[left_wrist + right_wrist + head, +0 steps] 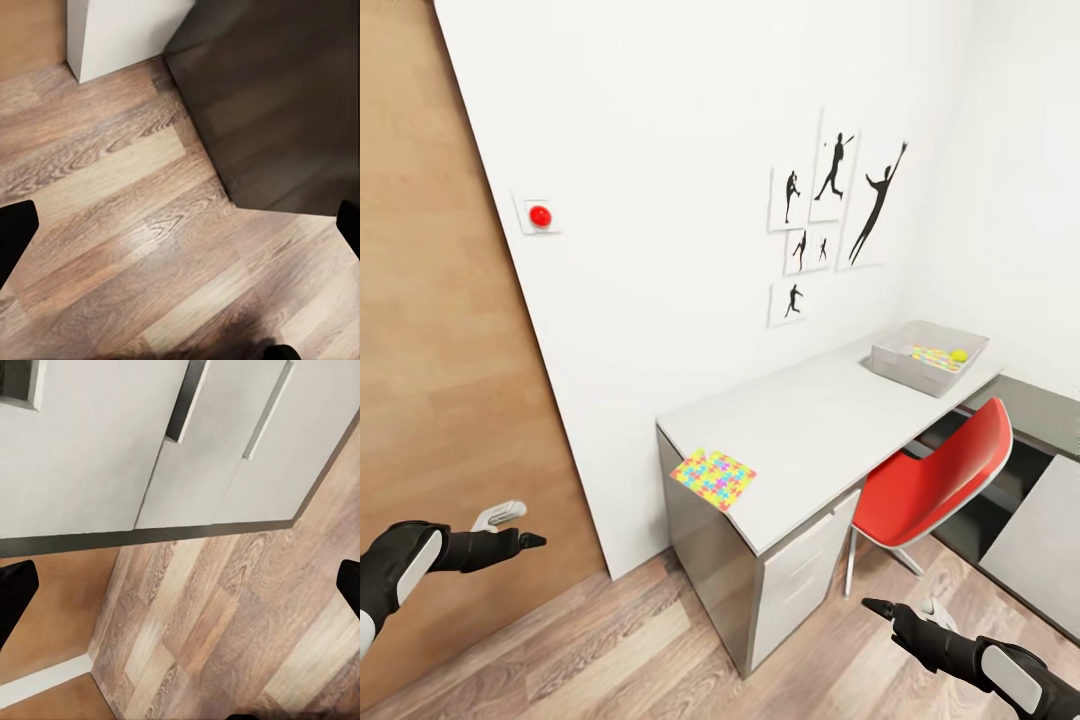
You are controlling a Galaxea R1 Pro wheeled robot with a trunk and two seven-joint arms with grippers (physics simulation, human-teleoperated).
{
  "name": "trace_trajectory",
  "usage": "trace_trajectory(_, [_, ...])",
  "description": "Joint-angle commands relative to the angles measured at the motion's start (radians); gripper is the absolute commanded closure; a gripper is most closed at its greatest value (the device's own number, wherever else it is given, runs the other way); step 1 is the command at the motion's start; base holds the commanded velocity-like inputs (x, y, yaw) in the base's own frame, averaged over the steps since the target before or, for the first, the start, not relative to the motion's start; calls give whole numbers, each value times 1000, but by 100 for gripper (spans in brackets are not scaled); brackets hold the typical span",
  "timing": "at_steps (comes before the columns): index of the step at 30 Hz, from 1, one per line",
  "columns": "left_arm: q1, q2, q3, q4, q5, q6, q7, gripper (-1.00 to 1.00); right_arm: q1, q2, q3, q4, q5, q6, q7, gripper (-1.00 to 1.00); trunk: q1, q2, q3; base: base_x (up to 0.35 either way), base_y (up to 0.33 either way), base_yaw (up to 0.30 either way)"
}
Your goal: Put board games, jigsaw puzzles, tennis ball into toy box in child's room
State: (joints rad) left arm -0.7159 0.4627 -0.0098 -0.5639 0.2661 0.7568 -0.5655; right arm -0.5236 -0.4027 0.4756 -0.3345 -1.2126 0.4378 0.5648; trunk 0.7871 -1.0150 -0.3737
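Observation:
In the head view a jigsaw puzzle (714, 478) lies flat on the near corner of the pale table (810, 420), overhanging the edge a little. At the table's far end stands the grey toy box (900, 368), holding the tennis ball (958, 355) and a colourful flat thing (931, 356) too small to identify. Both grippers hang low over the wood floor, short of the table. My left gripper (515, 527) (180, 225) is open and empty. So is my right gripper (905, 608) (180, 585), near the drawers (187, 442). The board games and the bed are out of view.
A red chair (935, 480) is tucked under the table's middle, beside the drawer unit (800, 570). The lower dark grey cabinet section (1050, 410) joins at the right. A wooden door (440, 350) stands at the left, with a red wall button (540, 216) and silhouette pictures (830, 220) beyond it.

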Motion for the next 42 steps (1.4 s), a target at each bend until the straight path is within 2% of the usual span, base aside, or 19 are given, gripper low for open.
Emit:
trace_trajectory(1, [0, 1, -1, -1, 4, 6, -1, -100, -1, -1, 4, 0, -7, 4, 1, -100, 0, -1, 1, 0, 22, -91])
trace_trajectory(9, [0, 1, -1, -1, 4, 6, -1, -100, -1, 0, 6, 0, -7, 4, 1, -100, 0, -1, 14, 0, 21, -91])
trace_trajectory(18, [0, 1, -1, -1, 5, 6, -1, -100, -1, -1, 3, -1, -7, 4, 1, -100, 0, -1, 28, -33, 162, -42])
trace_trajectory(26, [0, 1, -2, -1, 5, 6, -1, -100, -1, -1, 2, 0, -7, 4, 1, -100, 0, -1, 32, -7, 32, -17])
trace_trajectory(42, [0, 1, -2, -1, 7, 6, -1, -100, -1, 0, 2, 0, -7, 4, 1, -100, 0, -1, 32, -7, 1, -252])
